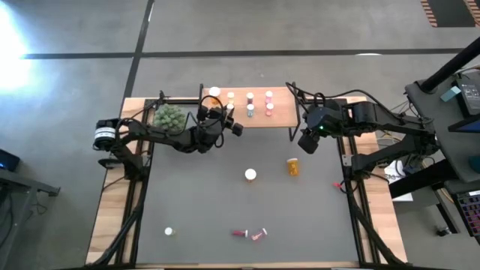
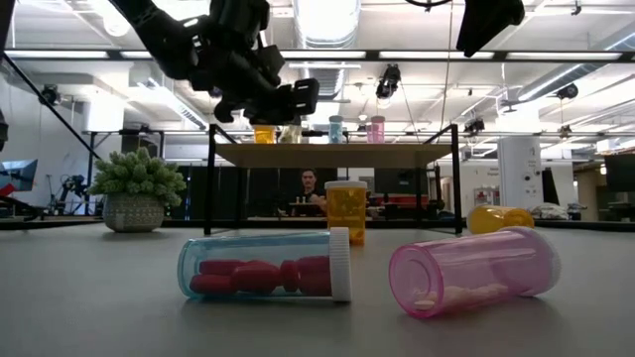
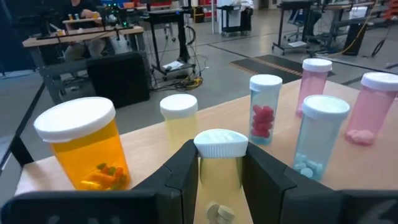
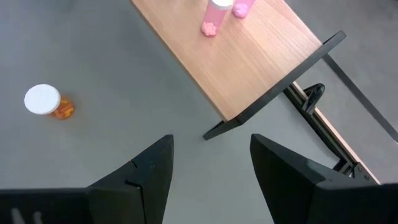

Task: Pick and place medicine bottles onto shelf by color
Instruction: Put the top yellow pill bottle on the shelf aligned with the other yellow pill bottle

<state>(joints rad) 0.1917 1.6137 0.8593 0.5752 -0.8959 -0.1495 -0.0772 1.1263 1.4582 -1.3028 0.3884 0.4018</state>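
The light-wood shelf (image 1: 283,109) stands at the table's far edge with several white-capped medicine bottles on it: an orange one (image 3: 87,148), a yellowish one (image 3: 178,115), a red-pill one (image 3: 265,111), pink ones (image 3: 314,84) and a blue-pill one (image 3: 320,134). My left gripper (image 1: 234,127) reaches over the shelf's left part, shut on a yellowish bottle (image 3: 219,144). My right gripper (image 1: 306,144) hangs open above the table by the shelf's right end, holding nothing. My left gripper pinches the yellowish bottle by its body just under the white cap (image 3: 219,171), one finger (image 3: 183,171) on each side. The fingers lie nearly level, coming from the table's left side. The bottle stands upright; its bottom lies out of the frame.
On the table are an upright white-capped orange bottle (image 1: 250,174), an orange bottle lying down (image 1: 293,166), a red-pill bottle (image 2: 268,266) and a pink bottle (image 2: 476,273) lying near the front edge, and a small one (image 1: 169,232). A green plant (image 1: 169,115) stands by the shelf's left end.
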